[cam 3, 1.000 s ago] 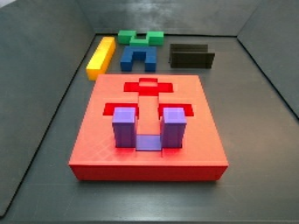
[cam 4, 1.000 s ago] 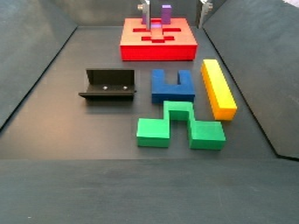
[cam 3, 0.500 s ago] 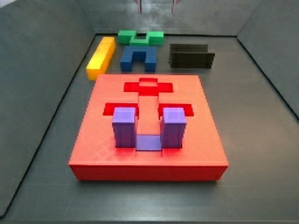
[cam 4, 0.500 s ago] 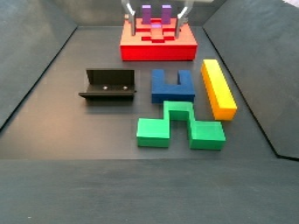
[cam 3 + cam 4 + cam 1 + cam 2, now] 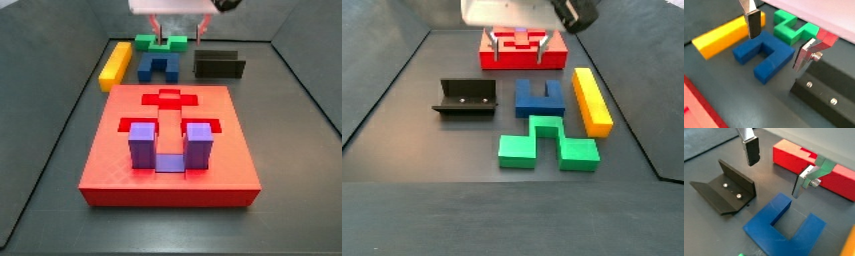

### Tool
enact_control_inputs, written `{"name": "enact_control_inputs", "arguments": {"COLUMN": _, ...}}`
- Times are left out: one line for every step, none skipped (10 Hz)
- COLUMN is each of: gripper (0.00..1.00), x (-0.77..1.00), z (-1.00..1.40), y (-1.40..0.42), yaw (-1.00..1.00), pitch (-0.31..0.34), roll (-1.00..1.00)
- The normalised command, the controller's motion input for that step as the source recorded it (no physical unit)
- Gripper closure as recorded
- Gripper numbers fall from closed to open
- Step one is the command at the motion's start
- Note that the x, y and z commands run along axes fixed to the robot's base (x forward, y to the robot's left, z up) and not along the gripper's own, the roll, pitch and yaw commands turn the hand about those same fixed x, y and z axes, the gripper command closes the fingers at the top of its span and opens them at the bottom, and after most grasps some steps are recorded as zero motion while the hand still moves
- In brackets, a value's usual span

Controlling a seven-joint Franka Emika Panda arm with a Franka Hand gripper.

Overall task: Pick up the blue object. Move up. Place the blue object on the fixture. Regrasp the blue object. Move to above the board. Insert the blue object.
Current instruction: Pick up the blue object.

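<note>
Blue object (image 5: 540,97) lies flat on the floor, untouched, with the fixture (image 5: 465,99) just beside one flank and the yellow bar (image 5: 591,99) just beside the other; the green block (image 5: 547,142) sits at its closed end. Compared with half a second earlier, the gripper (image 5: 520,52) has descended into both side views and now hangs above the blue object, on its board (image 5: 524,59) side. Jaws stand spread and empty in both wrist views, fingers (image 5: 753,22) clear of the piece. The pick-up is probably beginning.
</note>
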Motion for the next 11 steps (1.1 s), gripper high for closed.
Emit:
{"name": "enact_control_inputs", "arguments": {"gripper": 0.00, "x": 0.09, "z": -0.58, "y": -0.27, "yaw": 0.06, "pitch": -0.029, "roll": 0.20}}
{"name": "enact_control_inputs", "arguments": {"gripper": 0.00, "x": 0.03, "z": -0.57, "y": -0.32, "yaw": 0.00, "pitch": -0.027, "roll": 0.21}}
{"name": "enact_control_inputs", "arguments": {"gripper": 0.00, "x": 0.01, "z": -0.45, "y": -0.24, "yaw": 0.00, "pitch": 0.000, "roll": 0.23}}
{"name": "enact_control_inputs", "arguments": {"gripper": 0.00, "x": 0.00, "z": -0.39, "y": 0.00, "yaw": -0.01, "pitch": 0.000, "roll": 0.06}}
{"name": "enact_control_inputs", "arguments": {"gripper": 0.00, "x": -0.09, "z": -0.32, "y": 0.08, "yaw": 0.00, "pitch": 0.000, "roll": 0.00}}
{"name": "enact_control_inputs", "arguments": {"gripper": 0.00, "x": -0.24, "z": -0.29, "y": 0.09, "yaw": 0.00, "pitch": 0.000, "roll": 0.00}}
{"name": "enact_control_inputs", "arguments": {"gripper": 0.00, "x": -0.23, "z": -0.29, "y": 0.06, "yaw": 0.00, "pitch": 0.000, "roll": 0.00}}
{"name": "enact_control_inputs", "arguments": {"gripper": 0.00, "x": -0.21, "z": -0.27, "y": 0.05, "yaw": 0.00, "pitch": 0.000, "roll": 0.00}}
{"name": "enact_control_inputs", "arguments": {"gripper": 0.00, "x": -0.13, "z": -0.24, "y": 0.05, "yaw": 0.00, "pitch": 0.000, "roll": 0.00}}
{"name": "enact_control_inputs", "arguments": {"gripper": 0.00, "x": -0.04, "z": -0.21, "y": 0.11, "yaw": 0.00, "pitch": 0.000, "roll": 0.00}}
{"name": "enact_control_inputs", "arguments": {"gripper": 0.00, "x": 0.00, "z": -0.19, "y": 0.21, "yaw": 0.00, "pitch": 0.000, "roll": 0.00}}
